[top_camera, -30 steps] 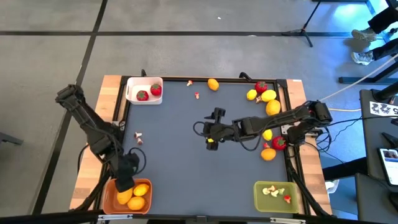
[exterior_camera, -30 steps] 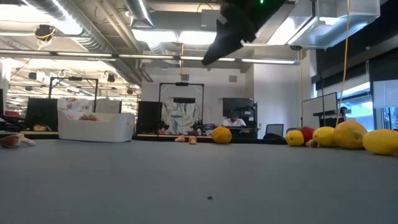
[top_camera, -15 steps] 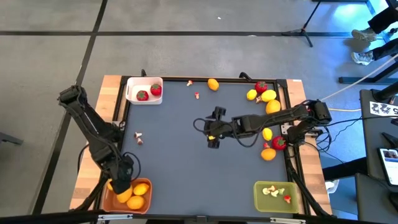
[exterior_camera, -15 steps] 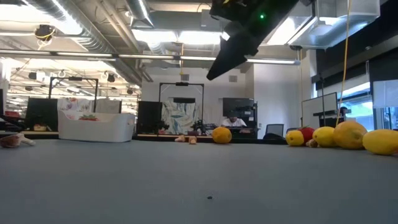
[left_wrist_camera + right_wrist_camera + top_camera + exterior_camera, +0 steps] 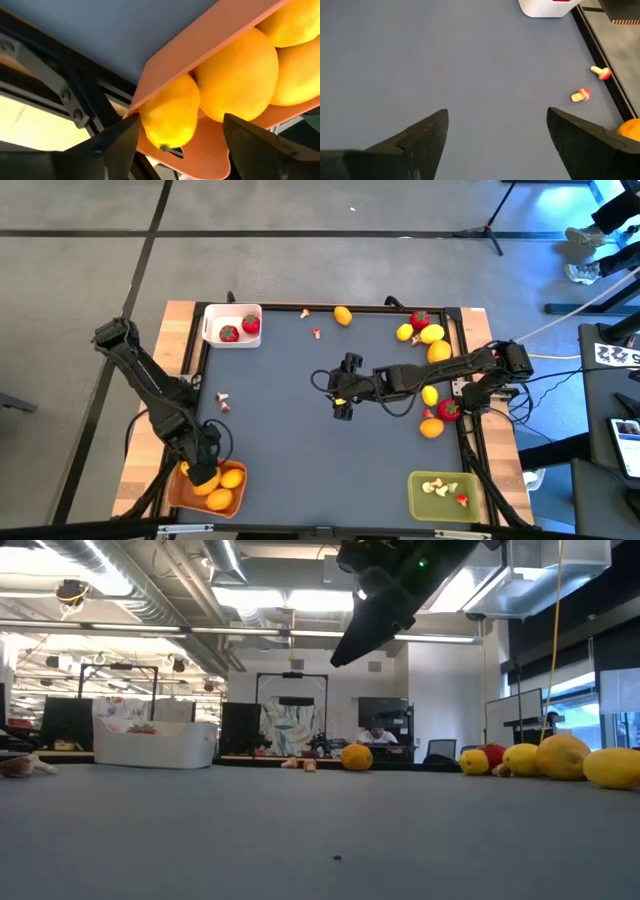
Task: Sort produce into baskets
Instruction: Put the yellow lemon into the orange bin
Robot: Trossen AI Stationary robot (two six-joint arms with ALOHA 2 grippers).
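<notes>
The orange basket (image 5: 178, 495) sits at the table's near left corner and holds four yellow and orange fruits. My left gripper (image 5: 205, 472) hangs over it, pointing steeply down, open. A yellow lemon (image 5: 168, 116) lies at the basket's corner between its fingers. My right gripper (image 5: 340, 396) is open above the middle of the table with nothing between its fingers (image 5: 425, 137). The white basket (image 5: 215, 315) at the far left holds two strawberries. The olive-green basket (image 5: 420, 498) at the near right holds small bits. My left gripper comes at the lemon (image 5: 150, 125) from above, one finger on either side. One finger (image 5: 122, 137) stands right against the lemon's end; whether it touches I cannot tell. The other finger is clear of it. The lemon rests in the orange basket.
Loose produce lies along the right edge: lemons (image 5: 432, 333), a strawberry (image 5: 420, 319), an orange fruit (image 5: 438, 352), and a second cluster (image 5: 440, 415) nearer. One orange fruit (image 5: 343, 315) lies at the far edge. Tiny bits (image 5: 223, 402) (image 5: 581, 95) are scattered on the left and far side.
My left gripper has gone down toward the orange basket and a little toward the table's near edge, and now stands low over the fruits in it.
</notes>
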